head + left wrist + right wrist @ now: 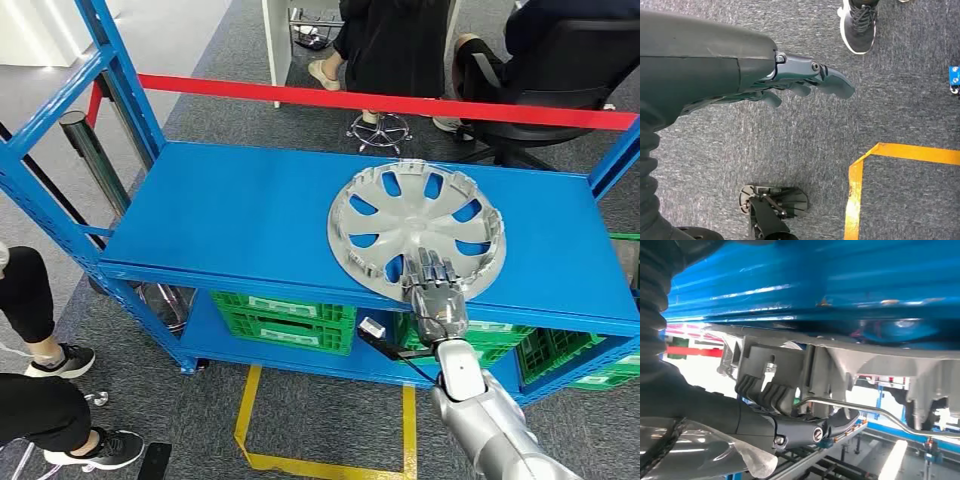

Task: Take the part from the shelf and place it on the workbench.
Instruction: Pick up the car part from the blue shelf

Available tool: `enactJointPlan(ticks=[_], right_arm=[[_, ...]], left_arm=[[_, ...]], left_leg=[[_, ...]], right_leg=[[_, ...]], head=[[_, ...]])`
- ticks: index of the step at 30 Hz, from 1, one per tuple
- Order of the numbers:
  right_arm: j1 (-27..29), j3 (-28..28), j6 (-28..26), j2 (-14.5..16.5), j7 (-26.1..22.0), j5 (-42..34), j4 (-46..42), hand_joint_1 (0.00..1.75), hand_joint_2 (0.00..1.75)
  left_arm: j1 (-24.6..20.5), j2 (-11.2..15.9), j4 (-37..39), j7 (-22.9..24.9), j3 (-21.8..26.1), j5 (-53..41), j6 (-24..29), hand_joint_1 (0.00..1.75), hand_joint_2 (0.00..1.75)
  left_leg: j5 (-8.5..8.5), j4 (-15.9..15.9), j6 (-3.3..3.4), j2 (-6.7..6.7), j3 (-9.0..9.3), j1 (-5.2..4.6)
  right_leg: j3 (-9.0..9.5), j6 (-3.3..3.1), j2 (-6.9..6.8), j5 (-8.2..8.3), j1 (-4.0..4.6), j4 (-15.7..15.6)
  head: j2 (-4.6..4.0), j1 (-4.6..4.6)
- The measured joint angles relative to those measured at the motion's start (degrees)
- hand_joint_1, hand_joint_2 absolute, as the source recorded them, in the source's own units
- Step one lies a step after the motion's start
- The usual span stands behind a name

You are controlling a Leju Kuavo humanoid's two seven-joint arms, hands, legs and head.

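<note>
Grey carpet covers the floor (pixel 302 410), marked with yellow tape (pixel 249 420) in front of a blue shelf (pixel 249 215). Red tape (pixel 377 102) runs across behind the shelf, and seated people and a chair (pixel 558 70) are beyond it; another person's legs and shoes (pixel 68 360) are at the left edge of the head view. Green crates (pixel 283 318) sit on the lower level of the shelf. On the top level lies the part (pixel 416 240) — a silver wheel cover, flat, toward the right side, its near rim at the front edge of the shelf. The right hand (pixel 434 290) reaches up from below and holds the near rim of the part: dark fingers (pixel 764 392) lie curled over the rim while the thumb (pixel 836 420) sits on the other side, against a wire ring on the cover. The left hand (pixel 802 82) hangs over the carpet with fingers nearly straight and loosely apart — holding nothing. A shoe (pixel 859 25) and a corner of yellow tape (pixel 859 170) appear beneath it.
</note>
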Motion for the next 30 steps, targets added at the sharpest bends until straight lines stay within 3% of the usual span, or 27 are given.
enactJointPlan(ticks=[3,26,30], right_arm=[[0.2,-0.6,0.0,0.1,-0.3,0.0,0.0,1.75,1.75],[11.9,-0.5,0.1,0.2,-4.2,0.2,-19.2,1.75,1.75],[15.1,1.5,0.1,-1.3,-1.5,0.1,-26.1,1.75,1.75]], left_arm=[[0.0,0.0,0.0,0.0,0.0,0.0,0.0,0.00,1.75],[0.8,0.0,0.0,-2.2,0.8,2.0,0.0,0.00,1.75],[1.0,0.0,0.0,-2.7,1.2,2.1,0.2,0.00,1.75]], left_leg=[[0.00,0.0,0.00,0.00,0.00,0.00],[0.02,0.0,-0.01,-0.01,-0.12,0.01],[0.02,0.0,-0.01,-0.01,-0.27,0.00]], right_leg=[[0.00,0.00,0.00,0.00,0.00,0.0],[-0.11,0.00,-0.01,0.01,0.01,0.0],[-0.26,0.00,-0.02,0.01,0.00,0.0]], head=[[0.01,0.00],[0.01,0.00],[0.00,-0.01]])
